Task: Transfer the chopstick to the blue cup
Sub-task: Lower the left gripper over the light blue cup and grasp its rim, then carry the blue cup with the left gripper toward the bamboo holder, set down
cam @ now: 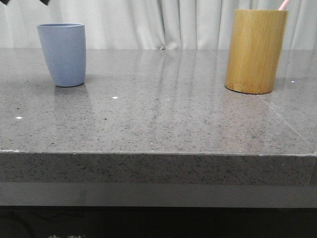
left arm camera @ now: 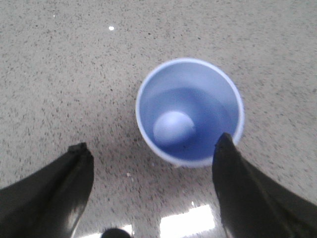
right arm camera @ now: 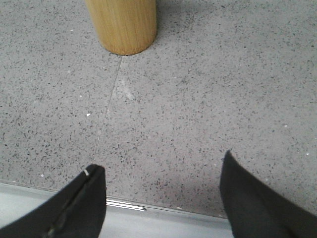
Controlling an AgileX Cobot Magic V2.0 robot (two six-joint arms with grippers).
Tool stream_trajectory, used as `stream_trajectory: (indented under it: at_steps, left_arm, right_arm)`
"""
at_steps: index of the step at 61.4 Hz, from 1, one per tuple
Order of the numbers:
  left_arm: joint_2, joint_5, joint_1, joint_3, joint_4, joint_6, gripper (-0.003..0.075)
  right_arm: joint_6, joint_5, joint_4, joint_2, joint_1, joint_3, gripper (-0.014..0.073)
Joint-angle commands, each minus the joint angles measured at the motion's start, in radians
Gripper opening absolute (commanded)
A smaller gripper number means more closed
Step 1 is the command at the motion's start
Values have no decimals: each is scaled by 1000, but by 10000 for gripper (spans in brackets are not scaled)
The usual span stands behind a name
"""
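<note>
The blue cup stands upright at the back left of the grey table. From above it is empty, and my left gripper hangs over it, open, one finger overlapping the cup's rim. A pale pink chopstick tip sticks out of the tan bamboo cylinder at the back right. My right gripper is open and empty above the table's front edge, well short of the bamboo cylinder.
A seam runs across the speckled grey table top from the cylinder toward the front edge. Pale curtains hang behind the table. Open table surface lies between the two containers.
</note>
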Motion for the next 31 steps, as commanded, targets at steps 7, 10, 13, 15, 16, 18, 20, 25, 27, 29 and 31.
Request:
stream_trajectory:
  at_steps: [7,10,13,15,16,18,20,25,27,29,31]
  left_arm:
    - [99,57,-8,-163,31,2,501]
    - [124,70,-8,-189,35,2,501]
    - [147,78,-8,-208,37,2,501]
    - [160,81,-8,-218,37,2,495]
    - [166,84,-8,-222,37,2,491]
    - [177,84,-8,-229,37,2,481]
    - [188,84,-8,-237,37,2,463]
    - [206,80,-8,-243,37,2,403]
    - [211,79,-8,-243,37,2,376]
    - [213,77,-8,-243,37,2,346]
    - [216,76,-8,-243,37,2,307]
  right_arm:
    - [-8,-52,13,4,-4,-34,510]
    - [-8,-52,13,4,-4,-34,510]
    - [-8,-52,13,4,-4,-34,510]
    - [-8,-52,13,4,-4,-34,510]
    - [-8,-52,13,4,-4,-34,510]
    - [-8,-52,13,4,-4,-34,510]
    - [-8,-52,13,4,-4,-34,510]
    - [-8,-52,13,4,-4,-34,510]
    - [-8,-52,13,4,-4,-34,510]
    - [-8,-52,13,4,-4,-34,510]
    - [-8,-52,13,4,-4,-34,510]
